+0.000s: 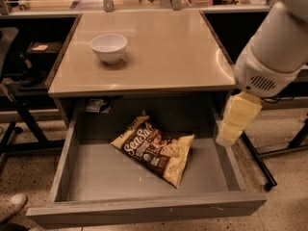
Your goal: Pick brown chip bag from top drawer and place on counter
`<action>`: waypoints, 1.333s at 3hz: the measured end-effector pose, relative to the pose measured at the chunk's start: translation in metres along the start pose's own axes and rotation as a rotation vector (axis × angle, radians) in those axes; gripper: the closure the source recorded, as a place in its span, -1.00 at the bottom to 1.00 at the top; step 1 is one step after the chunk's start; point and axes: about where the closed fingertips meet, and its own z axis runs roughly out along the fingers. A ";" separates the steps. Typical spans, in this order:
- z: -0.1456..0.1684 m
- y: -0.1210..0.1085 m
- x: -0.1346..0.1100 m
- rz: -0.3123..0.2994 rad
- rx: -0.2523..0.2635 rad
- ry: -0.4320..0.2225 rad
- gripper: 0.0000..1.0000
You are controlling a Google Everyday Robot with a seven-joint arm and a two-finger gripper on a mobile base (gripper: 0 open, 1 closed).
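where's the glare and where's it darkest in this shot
Camera view: glare streaks the counter near its right edge; darkest under the counter, at the back of the top drawer; the brown chip bag is evenly lit; the gripper hangs bright over the drawer's right wall.
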 end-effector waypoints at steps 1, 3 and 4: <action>0.058 0.023 -0.020 0.040 -0.077 0.041 -1.00; 0.088 0.037 -0.029 0.063 -0.129 0.041 -1.00; 0.133 0.052 -0.048 0.073 -0.162 0.055 -1.00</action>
